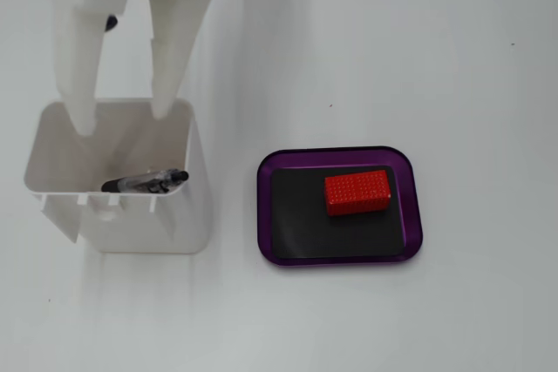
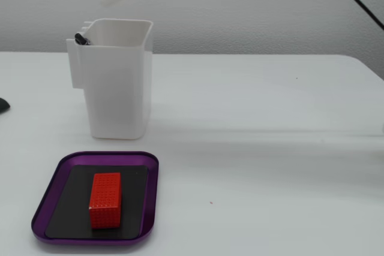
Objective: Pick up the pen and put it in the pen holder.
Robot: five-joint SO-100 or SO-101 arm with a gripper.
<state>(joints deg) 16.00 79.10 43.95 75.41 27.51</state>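
Fixed view: pen [image 1: 146,182] leaning inside the pen holder [image 1: 193,206], release step.
Claw [image 1: 122,119] hangs spread wide and empty above the holder; next, I judge, a retreat upward without nudging it.

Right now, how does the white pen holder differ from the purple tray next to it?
The pen holder is a tall, deep white box, while the tray is low, flat and purple with a black liner. The pen holder has the pen leaning inside it; the tray carries a red block. The open hand hangs over the pen holder, not over the tray. Both are rectangular with rounded corners and rest on the white table.
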